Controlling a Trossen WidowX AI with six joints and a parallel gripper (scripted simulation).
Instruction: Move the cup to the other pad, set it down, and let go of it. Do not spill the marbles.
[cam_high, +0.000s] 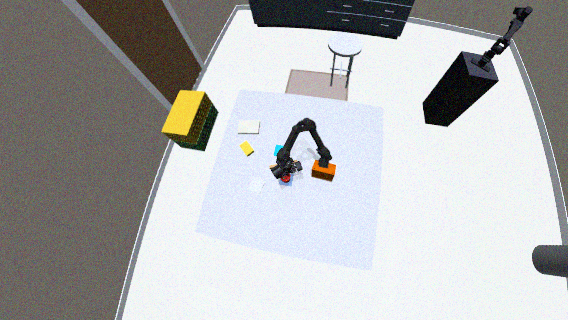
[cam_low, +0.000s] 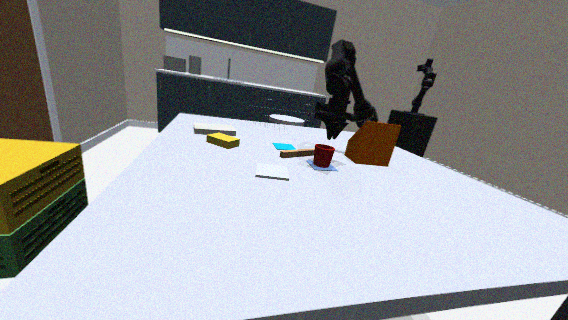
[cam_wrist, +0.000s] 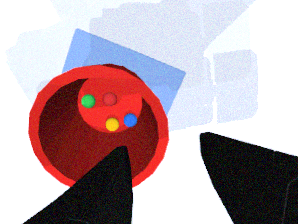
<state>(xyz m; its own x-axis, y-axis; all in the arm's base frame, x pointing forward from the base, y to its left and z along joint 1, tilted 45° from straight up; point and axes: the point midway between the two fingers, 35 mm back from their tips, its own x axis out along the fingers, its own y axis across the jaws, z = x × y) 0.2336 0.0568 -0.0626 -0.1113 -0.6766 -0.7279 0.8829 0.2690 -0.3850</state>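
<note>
Hovering above the cup (cam_wrist: 99, 124), our gripper (cam_wrist: 162, 156) stood partly open and empty; we needed one finger (cam_wrist: 100, 209) inside the rim, descending gently around the marbles (cam_wrist: 111, 112).

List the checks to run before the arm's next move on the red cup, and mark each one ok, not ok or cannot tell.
1. Red cup upright on the blue pad: ok.
2. Marbles inside the cup: ok.
3. Claw holding nothing, partly closed: ok.
4. Claw above the cup, clear of it: ok.
5. Claw straddling the cup wall: cannot tell.
6. White pad free to receive the cup: ok.
</note>
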